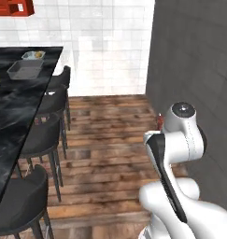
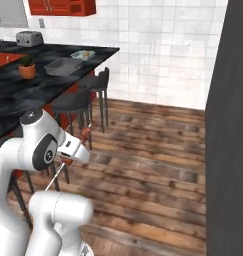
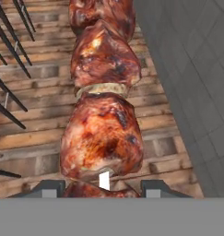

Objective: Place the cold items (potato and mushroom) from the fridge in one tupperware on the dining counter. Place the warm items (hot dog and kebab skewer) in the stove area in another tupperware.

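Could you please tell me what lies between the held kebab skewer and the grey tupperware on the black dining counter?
In the right base view, dark bar stools and black marble counter separate the browned kebab skewer from the grey rectangular tupperware.

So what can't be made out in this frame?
- Kebab skewer: its far end is cut off by the hand view's top edge; in the right base view the arm hides most of it.
- Far tupperware on the dining counter: something yellowish lies inside, too small to identify.
- Near tupperware: its inside is too small and dim to judge.
- Gripper: where its fingertips meet the meat is hidden by the kebab itself.
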